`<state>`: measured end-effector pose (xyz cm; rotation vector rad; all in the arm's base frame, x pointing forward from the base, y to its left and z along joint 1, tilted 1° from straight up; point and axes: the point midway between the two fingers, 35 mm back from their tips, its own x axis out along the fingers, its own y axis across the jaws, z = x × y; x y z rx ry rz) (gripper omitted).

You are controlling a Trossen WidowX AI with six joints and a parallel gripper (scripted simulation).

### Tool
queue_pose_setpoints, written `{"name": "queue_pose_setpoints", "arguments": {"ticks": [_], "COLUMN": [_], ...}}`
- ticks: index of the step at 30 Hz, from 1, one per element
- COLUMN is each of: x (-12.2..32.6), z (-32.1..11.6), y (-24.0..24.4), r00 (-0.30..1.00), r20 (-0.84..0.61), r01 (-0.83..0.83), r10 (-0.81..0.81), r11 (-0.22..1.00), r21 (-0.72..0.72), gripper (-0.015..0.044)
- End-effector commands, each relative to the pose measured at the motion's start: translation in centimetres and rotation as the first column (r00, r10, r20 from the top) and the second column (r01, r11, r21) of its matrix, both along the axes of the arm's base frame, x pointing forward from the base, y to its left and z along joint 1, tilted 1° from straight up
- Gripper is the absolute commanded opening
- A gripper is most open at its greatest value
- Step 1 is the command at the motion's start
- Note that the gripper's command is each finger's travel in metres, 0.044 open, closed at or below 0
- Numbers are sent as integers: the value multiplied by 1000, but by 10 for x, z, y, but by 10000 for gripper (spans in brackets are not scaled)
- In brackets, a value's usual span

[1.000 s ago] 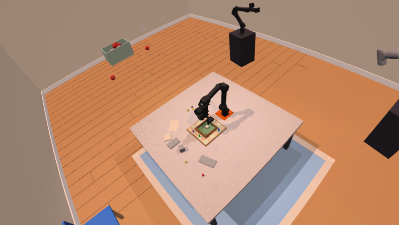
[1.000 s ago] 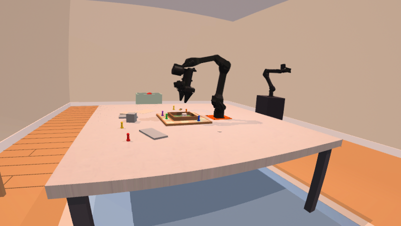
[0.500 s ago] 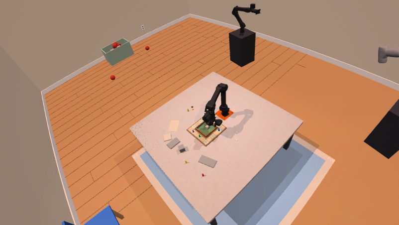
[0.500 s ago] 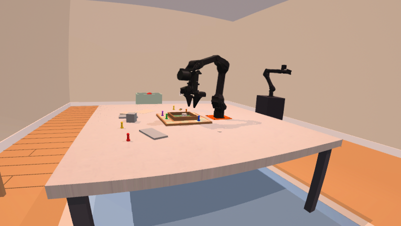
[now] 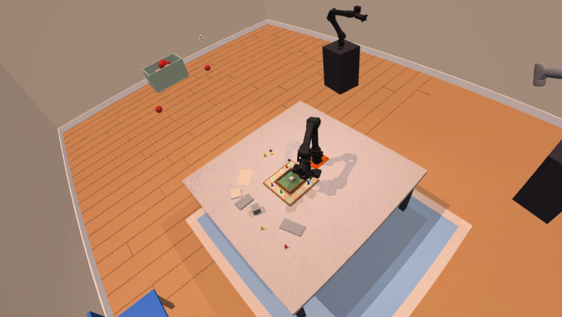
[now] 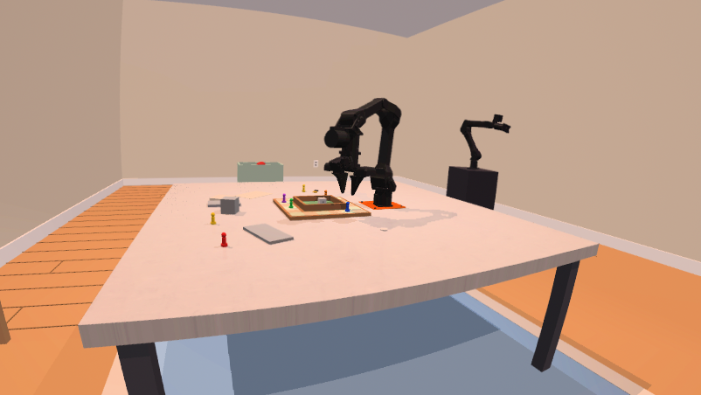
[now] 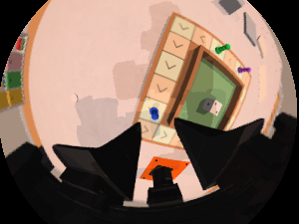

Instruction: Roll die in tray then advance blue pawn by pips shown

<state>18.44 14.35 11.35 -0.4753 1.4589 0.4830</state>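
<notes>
Blue pawn, arrow-marked board, open claw

Robotics lab, likely — arm on black pedestal, bare walls

1. The board lay on the table.
2. The tray sat inside the board's ring of squares, with the die in it.
3. In the exterior view, the player's pawn stood on a square right of the tray.
4. The cube was left of the board.
5. The base plate lay right of it.
</notes>
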Motion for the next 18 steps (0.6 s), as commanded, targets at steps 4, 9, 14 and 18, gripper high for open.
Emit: {"name": "queue_pose_setpoints", "arguments": {"ticks": [4,9,14,18], "x": [-2,-2,-1,-1], "z": [-12,-19,-27,-34], "y": [-1,-1,0,0], "r00": [1000,1000,1000,1000], "r20": [-8,-8,-8,-8], "r01": [2,2,2,2], "r10": [-2,-2,-2,-2], "r11": [1000,1000,1000,1000], "r21": [-10,-10,-10,-10], "gripper": [200,200,200,200]}}
